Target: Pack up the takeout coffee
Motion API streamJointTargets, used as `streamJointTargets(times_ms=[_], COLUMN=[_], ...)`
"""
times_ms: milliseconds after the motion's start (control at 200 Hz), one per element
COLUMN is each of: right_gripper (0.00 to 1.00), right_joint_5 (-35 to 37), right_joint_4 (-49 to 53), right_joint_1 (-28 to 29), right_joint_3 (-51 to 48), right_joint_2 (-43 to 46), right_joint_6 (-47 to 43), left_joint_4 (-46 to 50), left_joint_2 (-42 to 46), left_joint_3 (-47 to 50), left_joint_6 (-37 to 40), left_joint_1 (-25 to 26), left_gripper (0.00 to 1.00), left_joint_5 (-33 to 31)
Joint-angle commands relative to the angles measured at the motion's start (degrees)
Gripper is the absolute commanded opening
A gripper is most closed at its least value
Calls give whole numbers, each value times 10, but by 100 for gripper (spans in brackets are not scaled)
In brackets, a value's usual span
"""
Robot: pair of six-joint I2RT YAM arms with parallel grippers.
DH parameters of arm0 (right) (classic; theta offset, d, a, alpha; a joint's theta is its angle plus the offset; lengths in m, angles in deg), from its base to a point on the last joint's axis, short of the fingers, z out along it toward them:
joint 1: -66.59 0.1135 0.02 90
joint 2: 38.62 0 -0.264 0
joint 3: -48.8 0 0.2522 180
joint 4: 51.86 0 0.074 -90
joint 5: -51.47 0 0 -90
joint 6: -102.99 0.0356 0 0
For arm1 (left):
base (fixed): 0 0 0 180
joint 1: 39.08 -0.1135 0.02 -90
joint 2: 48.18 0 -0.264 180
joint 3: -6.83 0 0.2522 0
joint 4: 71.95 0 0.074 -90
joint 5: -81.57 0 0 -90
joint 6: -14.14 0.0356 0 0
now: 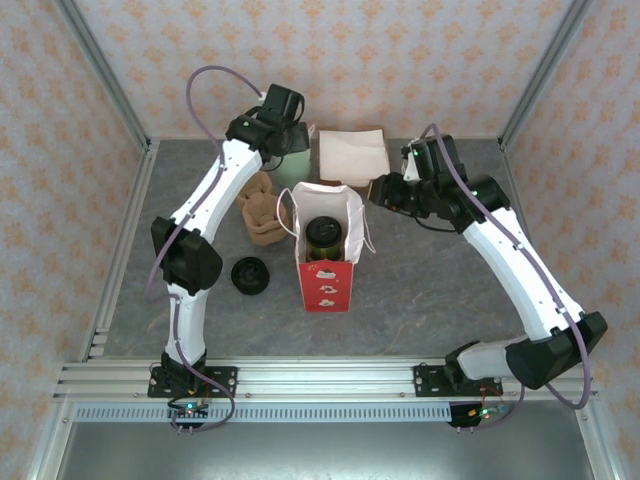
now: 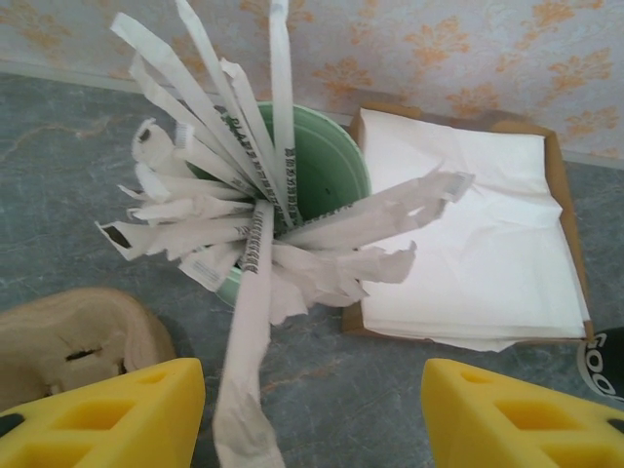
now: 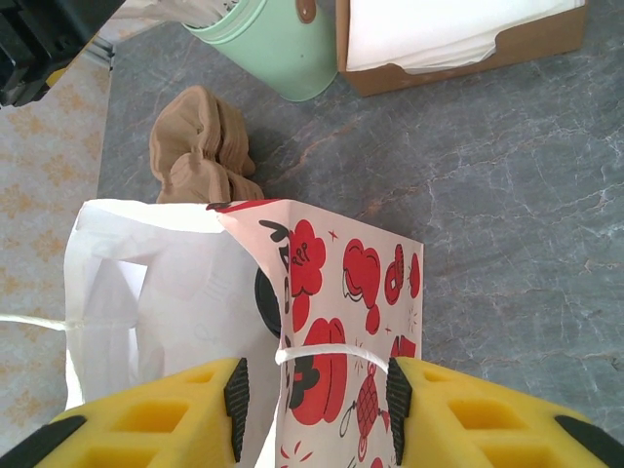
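Observation:
The takeout coffee [image 1: 324,238], a dark olive cup with a dark top, stands inside the upright red-and-white paper bag [image 1: 325,287] at the table's middle. In the right wrist view a dark sliver of the cup [image 3: 265,302] shows behind the bag's printed wall [image 3: 351,292]. My right gripper [image 3: 314,395] is open and points at that wall and its white string handle at the bag's right rim [image 1: 378,190]. My left gripper [image 2: 312,419] is open above the back of the table. One wrapped utensil [image 2: 244,361] hangs loose between its fingers, close to the left one.
A pale mint-green cup [image 2: 327,171] full of wrapped white utensils stands beside a brown box of white napkins [image 2: 468,234] at the back. A brown pulp cup carrier [image 1: 262,208] lies left of the bag. A flat black lid [image 1: 249,274] lies front left.

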Motion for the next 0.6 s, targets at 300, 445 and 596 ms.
streamJointTargets(times_ms=[300,445,596], right_gripper=[44,45,44], right_joint_5=[13,28,43], right_joint_4=[-9,-10,-12], right_joint_1=[-4,-4,-4], right_joint_3=[-9,-10,-8], right_joint_2=[12,15,14], right_joint_6=[-9,-14,-16], left_joint_4=[26,24,22], left_joint_2=[-27,-24,-24], left_joint_3=[-75,-58,-49], left_joint_6=[6,3,-1], left_joint_1=[-3,-3,-4], left_gripper=[59,57,55], left_joint_5=[-44,-56,-56])
